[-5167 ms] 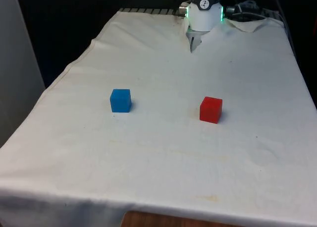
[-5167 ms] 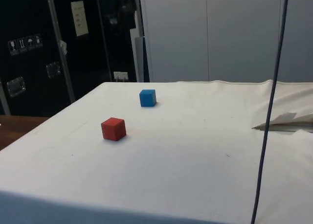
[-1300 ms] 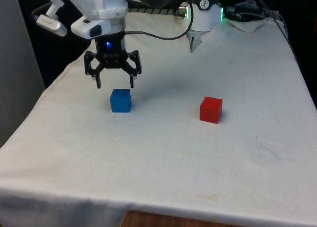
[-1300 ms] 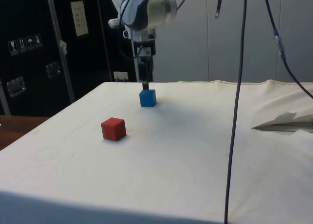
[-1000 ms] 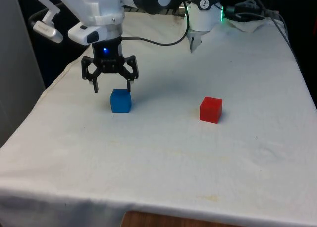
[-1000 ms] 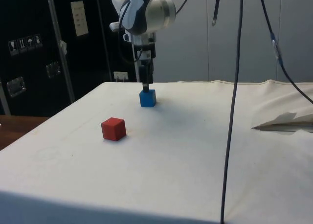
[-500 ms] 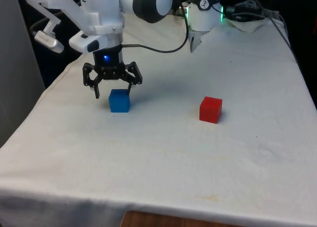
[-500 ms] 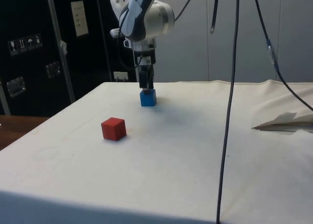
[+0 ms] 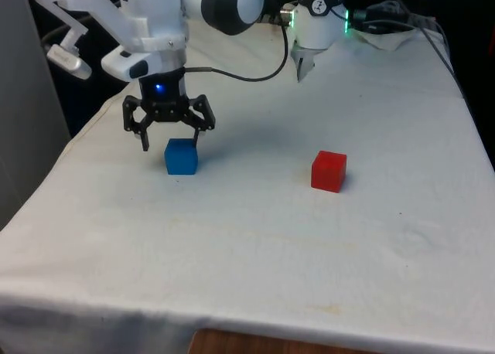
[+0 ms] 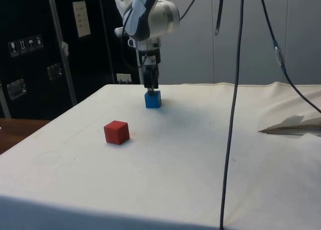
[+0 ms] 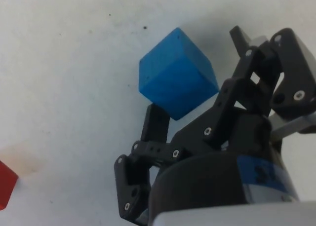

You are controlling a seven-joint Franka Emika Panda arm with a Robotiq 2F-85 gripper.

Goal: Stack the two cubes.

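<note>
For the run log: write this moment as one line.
phase: reaching | gripper: open, low over blue cube | blue cube: on white cloth, ungrasped | red cube: apart, on cloth | stack: not begun

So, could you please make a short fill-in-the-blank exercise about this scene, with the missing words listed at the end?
1. The gripper hangs just above the ____ cube.
2. The red cube rests on the white ____, apart from the other cube.
3. In the front view, the red cube lies to the ____ of the blue one.
4. The gripper's two fingers are ____, with nothing held between them.

Missing words: blue; cloth; right; open
</note>
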